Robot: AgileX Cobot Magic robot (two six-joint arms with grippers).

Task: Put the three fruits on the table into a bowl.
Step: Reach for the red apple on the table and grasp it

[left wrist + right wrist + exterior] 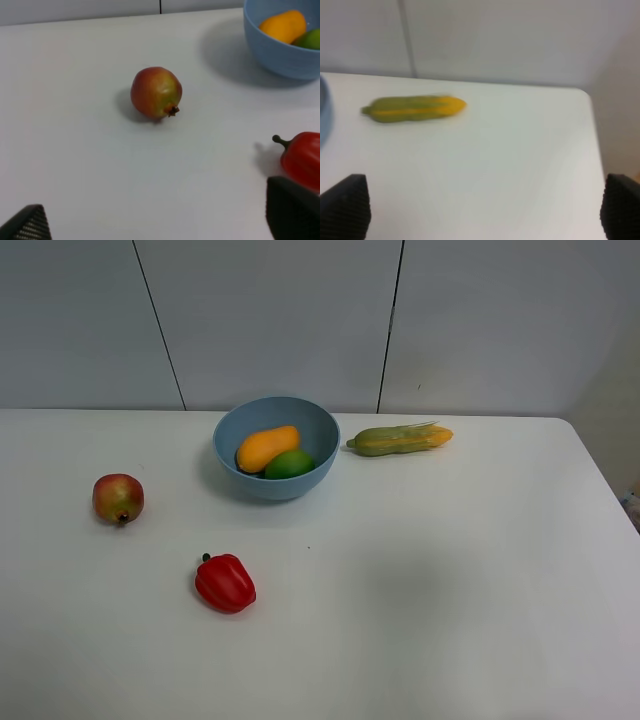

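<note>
White table (450, 590): 2 fruits, mango (267, 447) and lime (290, 464), lie in the bowl (280, 488) at far centre; pomegranate (118, 498) sits well left of it. Pepper (225, 583) lies nearer you, corn (400, 439) right of the bowl. Your left gripper (159, 220) and right gripper (482, 207) are spread.

High camera overlooks table (450, 590); left wrist shares bowl (270, 488).
</note>
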